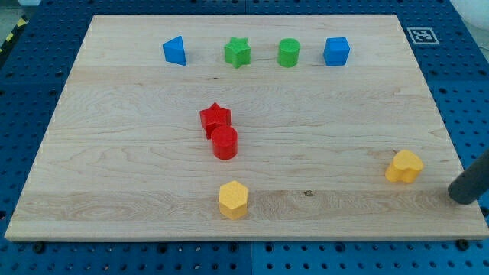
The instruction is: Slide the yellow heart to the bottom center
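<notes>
Yellow heart point(404, 166) sits near the board's right edge, lower part of the view, well apart from the bottom centre. My tip point(461, 198) rests just beyond it toward the view's right and slightly lower, close by but with a visible gap, so no contact yet. The arm carries only a bare rod, no jaws, so there is nothing to be apart, together or clamped.

Target zone is not free: a yellow hexagon point(233, 199) already stands at about the bottom centre. Above it, a red cylinder point(225, 143) and a red star point(215, 118) touch each other. Along the top run a blue triangle-like block point(175, 50), green star point(238, 52), green cylinder point(289, 53) and blue cube point(336, 50), all well out of the path.

Risks, as I judge them:
- Tip lies lower than the heart's middle; a straight leftward push would catch it off-centre, spin it or let it slip upward past the rod.
- The heart's rounded lobes give a poor pushing face, so drift is likely.
- Overshoot drives the heart into the hexagon and displaces it.
- The wooden board's point(114, 183) bottom edge is near; a downward bias could push the heart off.
</notes>
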Controlling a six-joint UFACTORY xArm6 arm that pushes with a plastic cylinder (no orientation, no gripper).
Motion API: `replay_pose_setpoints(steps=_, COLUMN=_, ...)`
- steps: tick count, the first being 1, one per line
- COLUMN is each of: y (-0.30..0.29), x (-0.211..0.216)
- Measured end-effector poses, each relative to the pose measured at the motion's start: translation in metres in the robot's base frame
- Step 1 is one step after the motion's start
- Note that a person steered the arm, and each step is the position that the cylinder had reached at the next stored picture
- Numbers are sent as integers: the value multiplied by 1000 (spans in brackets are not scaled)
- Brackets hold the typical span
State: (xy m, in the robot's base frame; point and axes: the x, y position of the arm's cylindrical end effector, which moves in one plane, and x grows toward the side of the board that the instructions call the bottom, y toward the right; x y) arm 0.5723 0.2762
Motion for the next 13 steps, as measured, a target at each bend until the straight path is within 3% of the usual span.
replay_pose_setpoints(steps=1, y=0, x=-21)
replay_pose_setpoints(steps=5, y=-25, x=-34)
replay_pose_setpoints(steps=13, y=-210, x=-48)
